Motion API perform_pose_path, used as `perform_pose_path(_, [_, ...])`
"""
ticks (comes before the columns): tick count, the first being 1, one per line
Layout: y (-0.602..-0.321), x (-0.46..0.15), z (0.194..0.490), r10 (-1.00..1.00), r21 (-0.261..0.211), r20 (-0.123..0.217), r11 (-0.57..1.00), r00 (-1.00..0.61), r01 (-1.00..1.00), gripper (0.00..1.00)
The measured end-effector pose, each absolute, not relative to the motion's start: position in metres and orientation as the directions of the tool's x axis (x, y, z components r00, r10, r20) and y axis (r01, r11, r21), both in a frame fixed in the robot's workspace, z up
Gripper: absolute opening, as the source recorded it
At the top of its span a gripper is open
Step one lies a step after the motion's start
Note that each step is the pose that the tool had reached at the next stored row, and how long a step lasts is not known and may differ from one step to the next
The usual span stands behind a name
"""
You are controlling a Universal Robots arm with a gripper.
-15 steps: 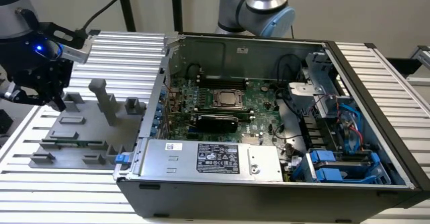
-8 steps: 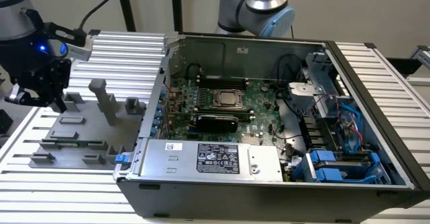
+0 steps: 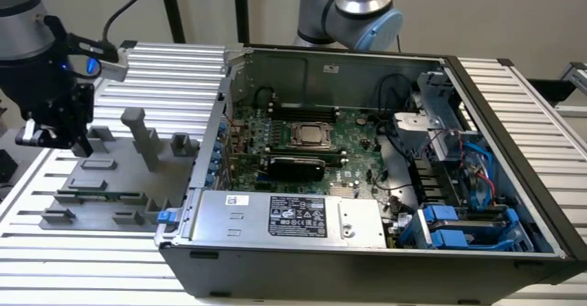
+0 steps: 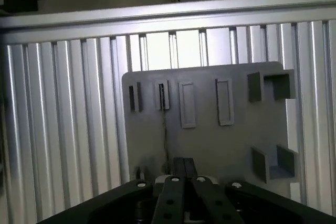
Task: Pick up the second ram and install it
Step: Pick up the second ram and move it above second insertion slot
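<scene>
gripper (image 3: 41,137), jaws together and empty, hangs above one end of the grey tray (image 3: 119,175); the ram stick (image 3: 96,197) lies lengthwise across the tray's other end.

1. A silver table (image 3: 174,65) of ribbed aluminium profiles carries everything. Its parallel slats and dark grooves run across the whole surface, and they also show in the wrist view (image 4: 63,119).
2. A flat grey plastic fixture plate (image 3: 119,175) lies directly on the slats at the exterior view's left. Raised blocks, upright posts and narrow slots stand on its top. In the wrist view the plate (image 4: 210,145) has rounded corners, with bare slats beyond three of its sides.
3. A large dark metal computer case (image 3: 367,268), open upward, lies on the table across the centre and the exterior view's right, just beside the plate.
4. Bare slats show beyond the case at the exterior view's right.
</scene>
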State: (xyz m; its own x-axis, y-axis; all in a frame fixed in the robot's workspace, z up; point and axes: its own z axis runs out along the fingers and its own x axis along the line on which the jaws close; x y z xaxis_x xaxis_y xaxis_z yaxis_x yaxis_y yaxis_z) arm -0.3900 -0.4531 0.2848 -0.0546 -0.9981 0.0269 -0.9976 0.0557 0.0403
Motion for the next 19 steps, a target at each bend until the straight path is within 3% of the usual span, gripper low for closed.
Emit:
perform_pose_path(12, [-0.464,-0.389,0.269,-0.999,0.04,0.027,-0.016,0.018,-0.999,0.0])
perform_pose_path(13, [-0.464,-0.389,0.268,-0.999,0.04,0.027,-0.018,0.019,-0.999,1.0])
perform_pose_path(19, [-0.466,-0.388,0.26,-0.999,0.04,0.027,-0.024,0.025,-0.999,1.0])
